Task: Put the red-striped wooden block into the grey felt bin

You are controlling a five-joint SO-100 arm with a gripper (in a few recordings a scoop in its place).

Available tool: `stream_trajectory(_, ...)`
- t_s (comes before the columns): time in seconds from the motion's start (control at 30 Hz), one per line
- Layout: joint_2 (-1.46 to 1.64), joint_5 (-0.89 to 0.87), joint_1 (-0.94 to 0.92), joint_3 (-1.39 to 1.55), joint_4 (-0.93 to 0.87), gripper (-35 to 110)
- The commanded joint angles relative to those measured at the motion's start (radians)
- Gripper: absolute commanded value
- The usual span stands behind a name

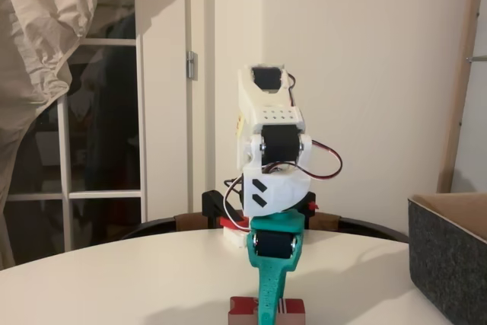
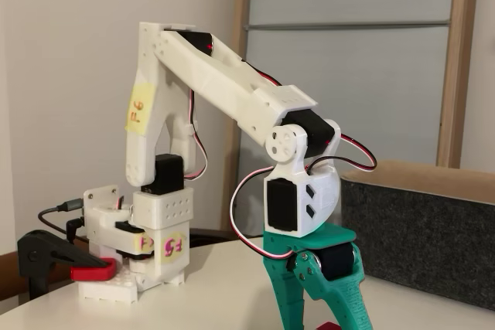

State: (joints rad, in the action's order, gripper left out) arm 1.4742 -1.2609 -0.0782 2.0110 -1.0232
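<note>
The red-striped wooden block (image 1: 242, 310) lies on the white table at the bottom edge of a fixed view, solid red on the left and striped on the right. A sliver of the block (image 2: 329, 325) also shows between the teal fingers. My gripper (image 1: 268, 311) reaches down at a slant over the block's middle, one teal finger (image 1: 268, 291) in front of it. The jaws stand apart on either side of the block, with the tips cut off by the frame edge, so contact is unclear. The grey felt bin (image 1: 449, 264) stands to the right, and the same bin (image 2: 418, 229) sits behind the gripper.
The arm's white base (image 2: 155, 249) is clamped at the table's far side with a red-and-black clamp (image 2: 69, 264). Red and black cables loop beside the wrist. A round white table (image 1: 114, 279) has open room to the left of the gripper.
</note>
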Motion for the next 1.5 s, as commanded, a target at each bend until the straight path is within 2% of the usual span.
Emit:
stream_trajectory(0.0, -0.002, -0.006, -0.008, 0.015, 0.008, 30)
stream_trajectory(1.47, 0.020, -0.048, -0.054, 0.064, 0.052, 9)
